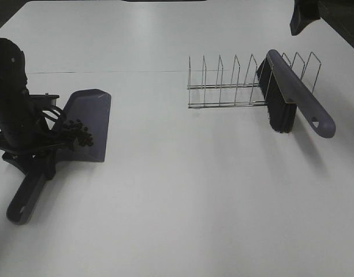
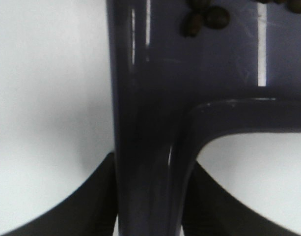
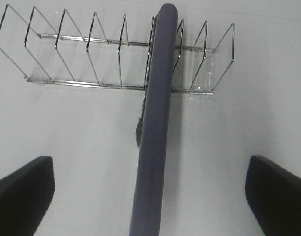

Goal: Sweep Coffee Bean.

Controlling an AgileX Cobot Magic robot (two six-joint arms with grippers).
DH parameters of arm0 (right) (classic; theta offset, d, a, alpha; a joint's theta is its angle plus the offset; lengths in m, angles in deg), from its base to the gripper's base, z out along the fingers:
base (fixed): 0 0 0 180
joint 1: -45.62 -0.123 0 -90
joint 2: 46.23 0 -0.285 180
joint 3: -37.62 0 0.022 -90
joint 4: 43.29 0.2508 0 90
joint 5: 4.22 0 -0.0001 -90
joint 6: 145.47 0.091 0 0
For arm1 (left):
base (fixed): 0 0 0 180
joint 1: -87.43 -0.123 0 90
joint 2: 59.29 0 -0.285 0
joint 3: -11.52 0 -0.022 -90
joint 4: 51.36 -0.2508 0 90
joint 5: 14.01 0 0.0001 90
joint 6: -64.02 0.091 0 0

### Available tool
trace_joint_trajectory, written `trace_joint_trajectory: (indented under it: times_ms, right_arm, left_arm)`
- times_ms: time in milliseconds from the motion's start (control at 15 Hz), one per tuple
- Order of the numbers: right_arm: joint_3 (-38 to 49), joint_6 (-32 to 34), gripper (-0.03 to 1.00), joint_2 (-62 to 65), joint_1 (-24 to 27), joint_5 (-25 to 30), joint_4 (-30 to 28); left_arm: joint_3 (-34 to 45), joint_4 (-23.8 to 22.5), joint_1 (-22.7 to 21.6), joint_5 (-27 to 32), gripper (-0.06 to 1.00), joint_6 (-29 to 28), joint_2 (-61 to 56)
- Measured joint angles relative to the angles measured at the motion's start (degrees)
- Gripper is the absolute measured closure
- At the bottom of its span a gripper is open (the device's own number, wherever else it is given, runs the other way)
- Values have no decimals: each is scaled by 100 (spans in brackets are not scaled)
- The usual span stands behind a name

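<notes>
The coffee beans [image 1: 78, 133] lie in a small dark cluster inside the purple dustpan [image 1: 91, 118] at the left of the table. A few of the beans [image 2: 209, 17] also show in the left wrist view. My left gripper [image 1: 38, 154] is shut on the dustpan's handle [image 2: 150, 147], with a finger on each side of it. The purple brush [image 1: 292, 95] with black bristles rests across the wire rack [image 1: 228, 86] at the right. My right gripper [image 3: 150, 196] is wide open above the brush handle [image 3: 155, 123] and apart from it; it also shows at the top right of the exterior view [image 1: 305, 17].
The white table [image 1: 194, 196] carries only the rack, the brush and the dustpan. The dustpan's handle end [image 1: 21, 208] points toward the front left edge. The brush handle [image 1: 321, 122] sticks out of the rack toward the front right.
</notes>
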Motion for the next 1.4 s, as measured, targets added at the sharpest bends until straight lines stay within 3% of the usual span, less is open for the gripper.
trace_joint_trajectory:
  times_ms: [333,533,600,867,933,1400]
  right_arm:
    - [1455,0,2,1197,0,-401,0]
    - [2120,-29,2,1988,0,-401,0]
    - [2332,-46,2,2298,0,-355,0]
    - [3254,-235,2,3363,0,80,0]
    - [3845,-264,2,4177,0,178,0]
    - [5260,-430,2,6698,0,229,23]
  left_arm:
    - [-34,23,0,-235,59,46,17]
    - [-63,23,0,-292,12,46,11]
    - [-63,-23,0,-281,5,46,-11]
    - [-11,-143,0,-63,2,46,-561]
    - [-11,-155,0,57,2,46,-1203]
    - [-11,-166,0,682,2,46,-3060]
